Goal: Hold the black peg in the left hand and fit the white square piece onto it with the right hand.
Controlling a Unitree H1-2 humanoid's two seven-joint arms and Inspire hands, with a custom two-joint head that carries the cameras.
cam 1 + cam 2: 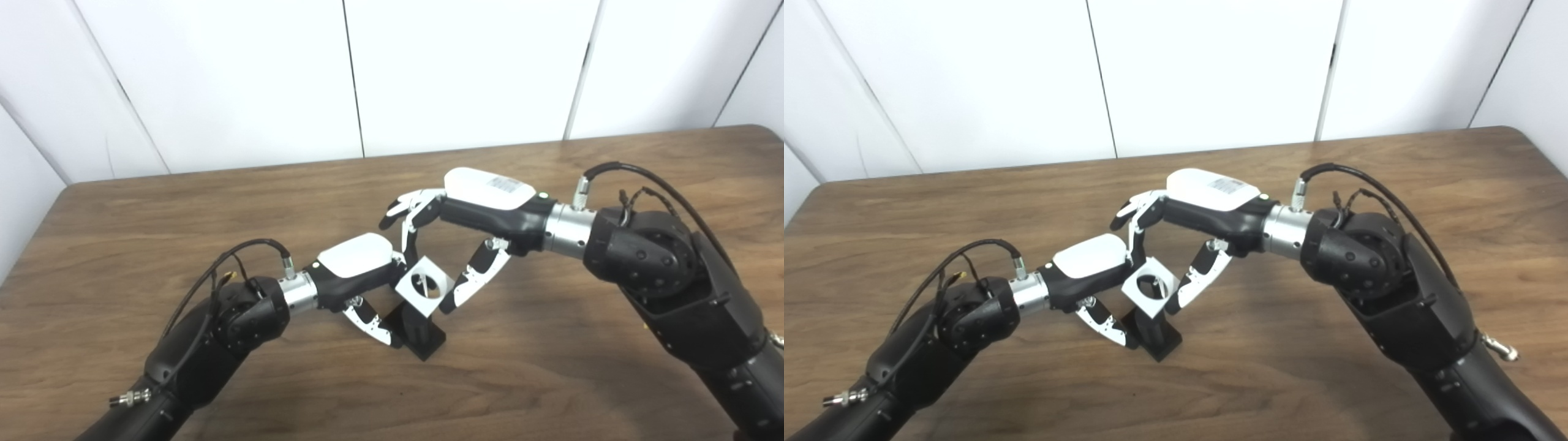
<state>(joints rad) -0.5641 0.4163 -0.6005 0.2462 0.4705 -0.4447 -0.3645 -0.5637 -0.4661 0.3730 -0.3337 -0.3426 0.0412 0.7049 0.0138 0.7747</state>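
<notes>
The black peg point(419, 327) stands upright on its square black base point(432, 345) at the middle of the table. My left hand point(357, 262) is shut on it: the thumb presses its left side, and the fingers are hidden behind. The white square piece point(424, 286), with a round hole, sits tilted at the peg's top. My right hand point(471, 205) is shut on this piece, its thumb on the right edge and its fingers on the upper left edge. I cannot tell how far the peg reaches into the hole point(1149, 285).
The brown wooden table point(551, 380) fills the view and ends at a white panelled wall point(429, 73) behind. Black cables loop off both wrists point(618, 168). Both forearms cross the table's near corners.
</notes>
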